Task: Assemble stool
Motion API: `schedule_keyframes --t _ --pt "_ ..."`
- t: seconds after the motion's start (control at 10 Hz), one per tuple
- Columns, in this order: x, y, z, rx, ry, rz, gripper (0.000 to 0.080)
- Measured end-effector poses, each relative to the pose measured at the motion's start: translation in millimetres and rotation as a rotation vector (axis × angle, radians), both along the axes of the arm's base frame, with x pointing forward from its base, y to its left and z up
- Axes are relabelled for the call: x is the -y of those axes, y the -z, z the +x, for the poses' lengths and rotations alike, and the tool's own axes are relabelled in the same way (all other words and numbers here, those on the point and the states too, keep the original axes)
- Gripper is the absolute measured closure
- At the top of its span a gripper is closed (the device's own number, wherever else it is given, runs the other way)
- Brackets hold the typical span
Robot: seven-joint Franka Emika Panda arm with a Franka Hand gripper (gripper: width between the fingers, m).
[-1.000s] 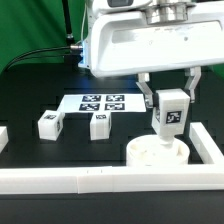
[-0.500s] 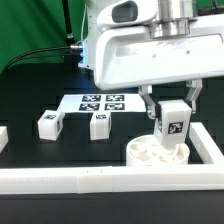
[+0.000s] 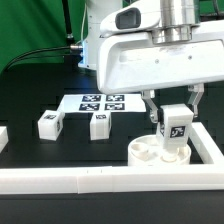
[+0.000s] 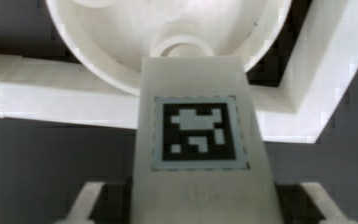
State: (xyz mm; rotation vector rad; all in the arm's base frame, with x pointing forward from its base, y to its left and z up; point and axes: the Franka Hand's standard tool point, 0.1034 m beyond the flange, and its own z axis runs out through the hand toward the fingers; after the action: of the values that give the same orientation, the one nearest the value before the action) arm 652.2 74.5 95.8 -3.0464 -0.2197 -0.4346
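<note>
The hand [image 3: 173,112] is clamped on an upright tagged leg [image 3: 175,130]; the seat [image 3: 146,152] sits at its six o'clock.

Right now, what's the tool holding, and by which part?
One stool leg, clamped by the tool across the side faces of its upper end; its lower end is over the seat disc.

leg [image 4: 190,110]: smooth matt white plastic is seen
seat disc [image 3: 143,152]: smooth white plastic, faintly glossy
table [image 3: 30,100]: matt black surface
arm housing [image 3: 140,55]: glossy white shell
</note>
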Motion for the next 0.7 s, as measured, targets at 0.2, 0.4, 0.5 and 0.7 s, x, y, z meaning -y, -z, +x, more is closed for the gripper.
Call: schedule_keyframes --t 0.2,0.4,0.5,0.7 --pt "2.5 2.6 -0.1 -0.003 0.001 -0.002 0.0462" --pt "2.0 6.7 -1.0 -0.008 0.001 -0.001 0.0462" --pt "1.3 10.0 -2.6 -0.010 0.000 -0.002 0.0462" --pt "0.7 11.0 -1.2 0.010 0.000 -0.002 0.0462"
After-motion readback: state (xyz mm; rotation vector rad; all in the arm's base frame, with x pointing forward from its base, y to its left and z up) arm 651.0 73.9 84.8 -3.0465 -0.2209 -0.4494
